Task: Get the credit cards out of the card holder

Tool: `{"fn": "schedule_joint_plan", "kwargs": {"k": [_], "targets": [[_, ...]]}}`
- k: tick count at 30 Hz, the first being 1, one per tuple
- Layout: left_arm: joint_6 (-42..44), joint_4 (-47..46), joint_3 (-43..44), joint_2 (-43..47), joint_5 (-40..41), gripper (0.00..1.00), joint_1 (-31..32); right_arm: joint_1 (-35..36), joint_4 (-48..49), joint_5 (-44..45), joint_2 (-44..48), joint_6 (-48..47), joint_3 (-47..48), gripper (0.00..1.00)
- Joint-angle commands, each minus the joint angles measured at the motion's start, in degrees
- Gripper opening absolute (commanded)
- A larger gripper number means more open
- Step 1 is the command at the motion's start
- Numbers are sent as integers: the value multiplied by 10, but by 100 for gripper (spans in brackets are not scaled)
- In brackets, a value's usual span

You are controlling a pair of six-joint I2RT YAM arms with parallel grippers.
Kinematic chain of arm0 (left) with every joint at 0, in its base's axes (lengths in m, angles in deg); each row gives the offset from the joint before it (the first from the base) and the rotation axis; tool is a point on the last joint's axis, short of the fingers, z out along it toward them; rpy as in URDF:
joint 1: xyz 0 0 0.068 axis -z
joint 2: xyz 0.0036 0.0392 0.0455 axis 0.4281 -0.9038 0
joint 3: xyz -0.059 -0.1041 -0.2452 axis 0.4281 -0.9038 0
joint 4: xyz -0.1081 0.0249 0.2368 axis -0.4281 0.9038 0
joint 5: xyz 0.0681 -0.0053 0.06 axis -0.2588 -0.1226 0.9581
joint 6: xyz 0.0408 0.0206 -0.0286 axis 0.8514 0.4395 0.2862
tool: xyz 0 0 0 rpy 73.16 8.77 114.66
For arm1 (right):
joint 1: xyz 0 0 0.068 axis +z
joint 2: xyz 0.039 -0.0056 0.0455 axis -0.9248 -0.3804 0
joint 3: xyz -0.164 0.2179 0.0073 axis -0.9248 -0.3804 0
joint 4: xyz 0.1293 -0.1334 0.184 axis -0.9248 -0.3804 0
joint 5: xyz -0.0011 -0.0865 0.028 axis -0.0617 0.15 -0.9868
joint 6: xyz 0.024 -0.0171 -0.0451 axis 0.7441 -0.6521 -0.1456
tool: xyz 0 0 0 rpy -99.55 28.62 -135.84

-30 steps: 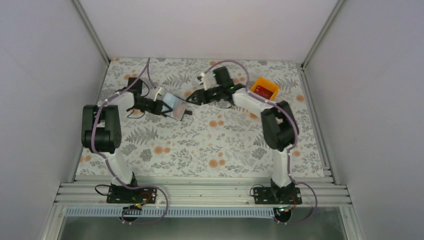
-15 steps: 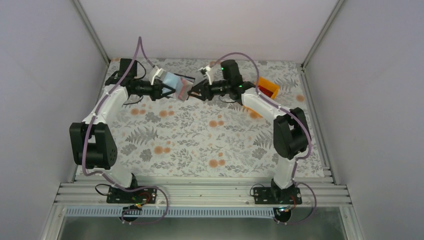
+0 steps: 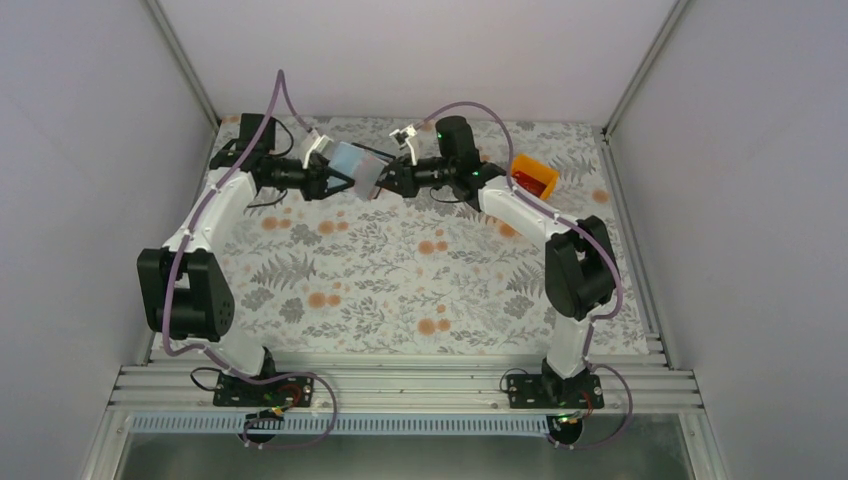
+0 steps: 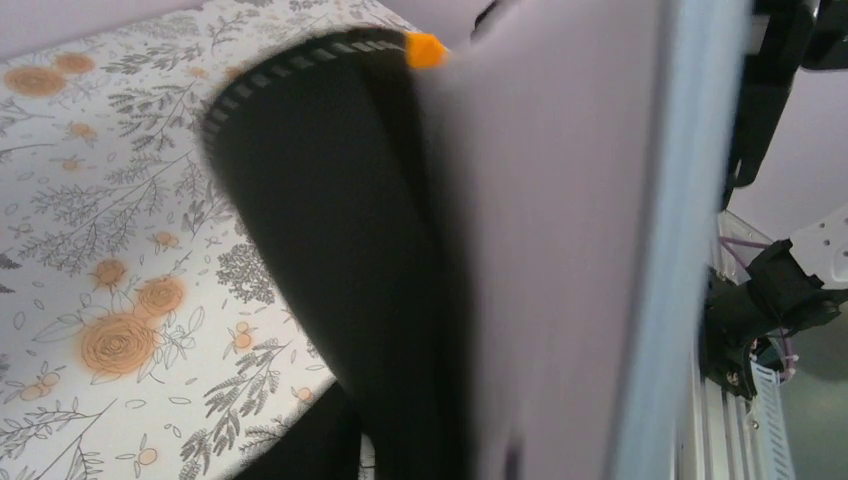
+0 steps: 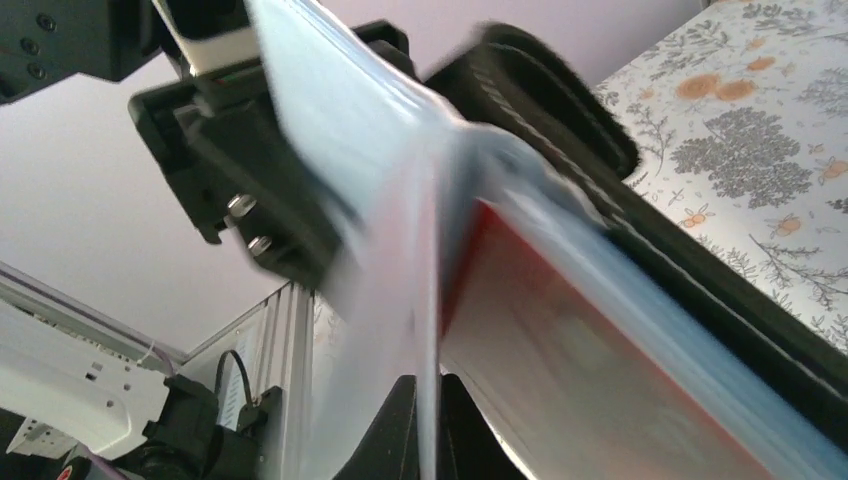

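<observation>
Black outside and grey-blue inside, the card holder (image 3: 352,166) is up in the air over the 11 o'clock part of the flowery table (image 3: 420,290). The left gripper (image 3: 328,182) is opening to let go of it on the 9 o'clock side; it is open, tipped toward the other arm. The right gripper (image 3: 390,182) is at the 3 o'clock side of the card holder, right at its open edge.

In the right wrist view its fingers (image 5: 395,430) sit one on each side of a thin pale pocket flap (image 5: 425,330), very close together. They pinch the flap. A red credit card (image 5: 560,340) sits in a pocket just to the 3 o'clock side of those fingers. It is not between them. An orange bin (image 3: 533,172) sits at 2 o'clock on the table with something red inside.

The step looks like passing the card holder to the right gripper. To do it well, the right gripper should stay shut on the card holder and take it over. The left gripper should let go of the card holder.
</observation>
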Motion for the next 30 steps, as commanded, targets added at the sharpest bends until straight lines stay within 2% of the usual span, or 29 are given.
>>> {"fn": "schedule_joint_plan", "kwargs": {"k": [1,2,3,5,10,14,17,23,27,30], "targets": [[50,8,-3,8,-13,58,1,1,-27,40,-3,23,51,4],[57,8,-5,9,-8,70,1,1,-63,70,-7,27,64,4],[61,4,-8,10,0,78,0,2,-114,99,-15,34,78,4],[54,-9,-12,10,22,84,0,3,-178,155,-23,48,97,4],[25,-56,-22,7,110,88,10,12,-269,293,-5,50,94,4],[1,-60,-12,-17,190,90,13,13,-379,458,0,12,122,4],[-7,-38,-5,-45,178,90,13,12,-493,565,-28,-15,170,4],[-67,-85,-44,-76,113,90,22,33,-612,610,-107,-8,228,4],[-121,-113,-71,-129,79,90,26,67,-634,644,-188,2,304,4],[-144,-120,-79,-173,92,89,25,87,-647,646,-256,0,360,4]]}}
